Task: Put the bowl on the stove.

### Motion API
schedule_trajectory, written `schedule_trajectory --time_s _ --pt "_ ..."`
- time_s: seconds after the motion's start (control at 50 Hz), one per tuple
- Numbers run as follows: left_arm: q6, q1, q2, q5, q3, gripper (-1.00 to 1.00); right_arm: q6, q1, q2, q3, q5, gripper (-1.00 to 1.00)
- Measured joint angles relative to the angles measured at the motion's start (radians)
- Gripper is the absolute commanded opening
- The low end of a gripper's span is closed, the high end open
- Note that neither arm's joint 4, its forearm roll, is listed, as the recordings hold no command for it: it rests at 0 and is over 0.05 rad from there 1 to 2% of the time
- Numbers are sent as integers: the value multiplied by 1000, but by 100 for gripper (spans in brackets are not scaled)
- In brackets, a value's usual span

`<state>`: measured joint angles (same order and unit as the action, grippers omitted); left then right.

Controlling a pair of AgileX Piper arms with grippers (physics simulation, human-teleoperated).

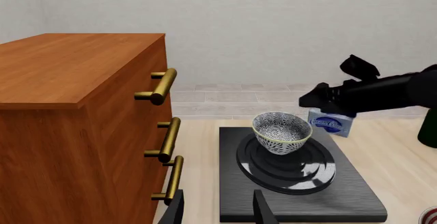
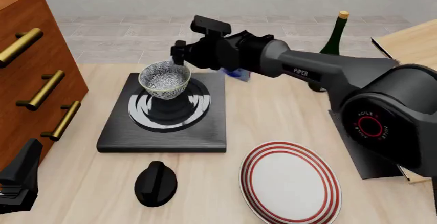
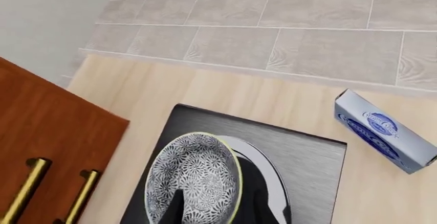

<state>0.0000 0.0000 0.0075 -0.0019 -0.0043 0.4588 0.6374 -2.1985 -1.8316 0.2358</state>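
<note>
The speckled blue-grey bowl (image 2: 165, 79) is tilted over the ring burner of the black stove (image 2: 116, 132). It also shows in the left wrist view (image 1: 281, 132) and the right wrist view (image 3: 194, 178). My right gripper (image 2: 179, 55) hovers just above the bowl's far rim, open, with one finger over the inside and one outside the rim (image 3: 218, 203). In the left wrist view it (image 1: 307, 100) is clear of the bowl. My left gripper (image 1: 218, 211) is open and empty, low at the near left (image 2: 20, 175), short of the stove (image 1: 341, 193).
A wooden drawer chest with brass handles (image 2: 27, 45) stands left of the stove. A black round knob (image 2: 155, 183) and a red-ringed plate (image 2: 290, 183) lie in front. A blue-white box (image 3: 386, 132) and a green bottle (image 2: 333, 40) are behind.
</note>
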Motion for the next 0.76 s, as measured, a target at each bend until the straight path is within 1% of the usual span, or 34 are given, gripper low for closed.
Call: schedule_trajectory --time_s 0.18,0.4,0.76 --pt "0 0 0 0 0 100 -16 0 83 90 -31 100" --pt "0 0 0 0 0 100 -24 10 192 232 -95 100" --pt "0 0 0 0 0 100 -14 36 368 463 -205 100"
